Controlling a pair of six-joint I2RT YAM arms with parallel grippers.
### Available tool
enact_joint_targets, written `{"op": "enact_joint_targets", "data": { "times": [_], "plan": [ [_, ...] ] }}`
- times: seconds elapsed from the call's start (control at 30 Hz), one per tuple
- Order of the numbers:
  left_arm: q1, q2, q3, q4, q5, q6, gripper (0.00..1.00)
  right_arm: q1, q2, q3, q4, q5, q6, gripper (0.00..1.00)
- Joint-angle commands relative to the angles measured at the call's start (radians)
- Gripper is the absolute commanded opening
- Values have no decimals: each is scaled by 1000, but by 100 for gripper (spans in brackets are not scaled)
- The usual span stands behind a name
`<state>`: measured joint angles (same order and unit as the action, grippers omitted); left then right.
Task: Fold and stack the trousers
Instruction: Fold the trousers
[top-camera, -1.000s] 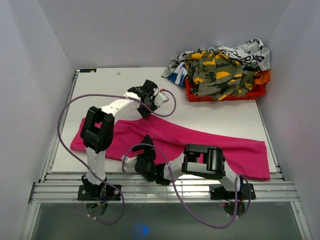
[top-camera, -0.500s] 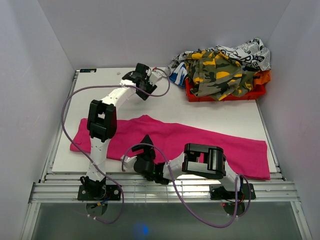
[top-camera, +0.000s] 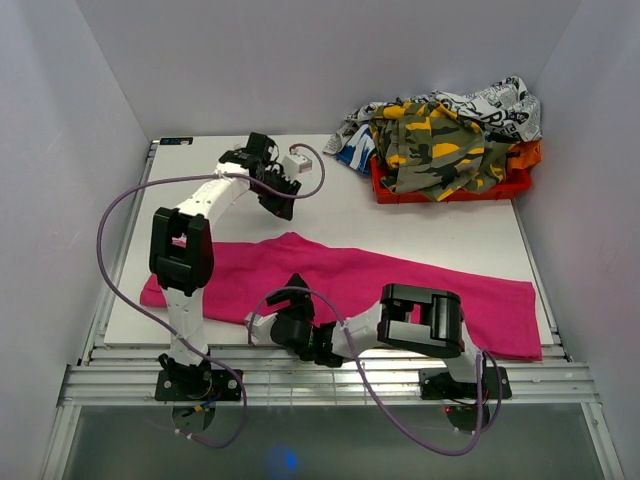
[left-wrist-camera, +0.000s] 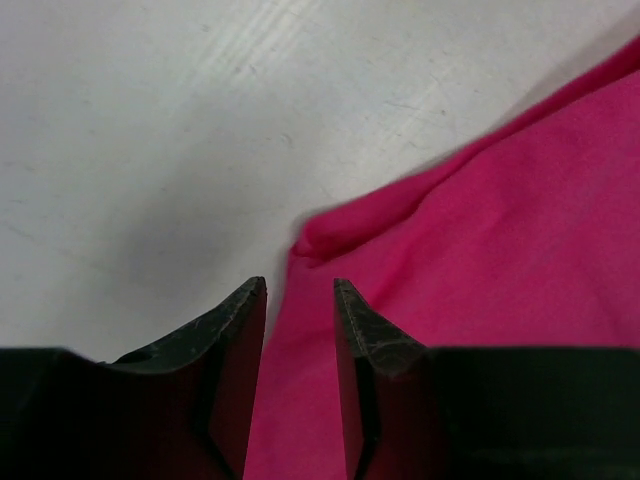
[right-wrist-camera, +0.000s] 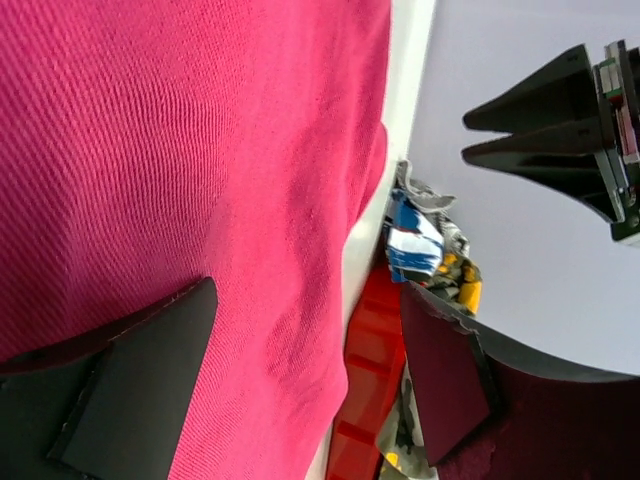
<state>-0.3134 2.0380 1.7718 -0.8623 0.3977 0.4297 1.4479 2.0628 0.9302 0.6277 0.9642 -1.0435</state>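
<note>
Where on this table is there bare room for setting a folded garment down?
Bare white table between the hot-pink fabric trousers and the red plastic bin; also the far-left area, though the left end effector hangs above it. Crowded: the far-right corner and the near half.

The trousers (top-camera: 400, 282) lie in front of me as one long band of plain hot-pink soft fabric, spread flat across the near half of the surface (top-camera: 420, 222). They run from 9 o'clock down toward 4 o'clock. Their far edge rises to a blunt, slightly rolled corner left of centre.
</note>
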Motion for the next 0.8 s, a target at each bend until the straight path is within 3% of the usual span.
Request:
{"op": "enact_joint_targets", "data": {
  "times": [0.0, 0.2, 0.33, 0.47, 0.6, 0.77],
  "plan": [
    [19, -42, -48, -8, 150, -81, 43, 20, -56, -73, -307, -232, 174, 59],
    [181, -80, 58, 11, 259, -192, 53, -56, -309, -10, -500, -430, 307, 63],
    [232, -146, 31, -65, 245, -140, 54, -179, -504, -42, -659, -594, 396, 68],
    [231, -274, -165, -96, 262, -74, 53, -389, -618, -67, -799, -817, 505, 65],
    [232, -396, -461, -61, 311, -57, 48, -602, -636, -67, -916, -1006, 548, 63],
    [226, -411, -558, 46, 423, -147, 42, -724, -572, -48, -1014, -1139, 605, 58]
  ]
}}
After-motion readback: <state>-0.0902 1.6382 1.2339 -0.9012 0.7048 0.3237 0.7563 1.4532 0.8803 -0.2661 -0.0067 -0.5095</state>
